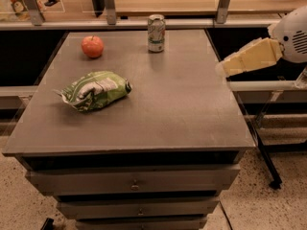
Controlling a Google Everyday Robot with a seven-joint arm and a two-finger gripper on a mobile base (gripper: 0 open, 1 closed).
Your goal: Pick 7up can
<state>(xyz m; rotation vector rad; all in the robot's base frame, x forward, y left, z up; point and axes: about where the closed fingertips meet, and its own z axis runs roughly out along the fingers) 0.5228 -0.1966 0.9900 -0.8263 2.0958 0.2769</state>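
Note:
The 7up can [156,33] stands upright near the far edge of the grey table [182,114], silvery-white with green markings. My gripper [225,68] comes in from the right at the table's right edge, its pale yellow fingers [249,57] pointing left. It is well to the right of the can and nearer to me, and holds nothing.
A red apple [92,46] sits at the far left of the table. A green and white snack bag [95,90] lies left of centre. A rail with metal posts [110,6] runs behind the table. Drawers [134,183] are below the top.

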